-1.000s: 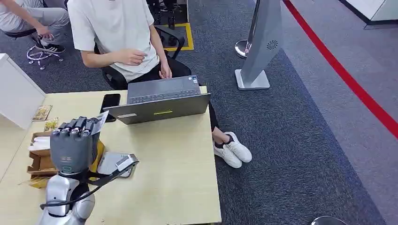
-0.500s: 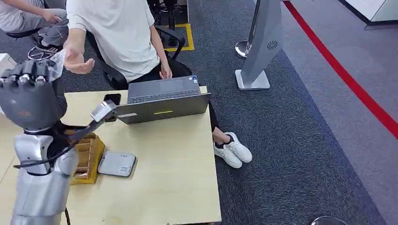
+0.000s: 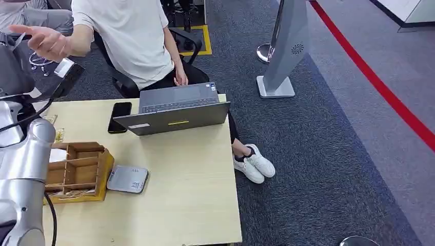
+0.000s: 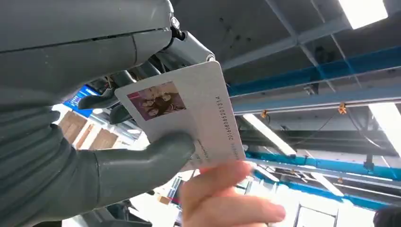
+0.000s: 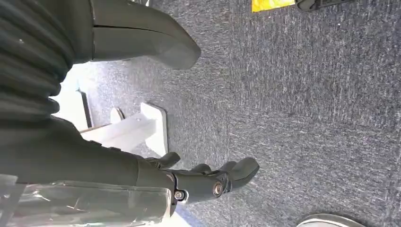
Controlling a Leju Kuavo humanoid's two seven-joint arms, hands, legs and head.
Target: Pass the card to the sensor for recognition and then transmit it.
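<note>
On the near part of the worktop sits a flat grey sensor, just beside a brown box split into compartments. Farther back lie a black phone and an open grey laptop. The silver left arm rises along the worktop's left side, and the left robot hand is lifted high, past the far edge of the worktop. In the left wrist view this robot hand grasps the card, the thick thumb pressed on its printed face and darker fingers behind it; the card shows a small photo and a row of digits. A person's hand touches the card's free edge from the other side. In the head view that person, in a white shirt, sits behind the laptop with one hand stretched toward the raised robot hand. The right robot hand hangs over the grey carpet, released, fingers loosely apart and holding nothing.
</note>
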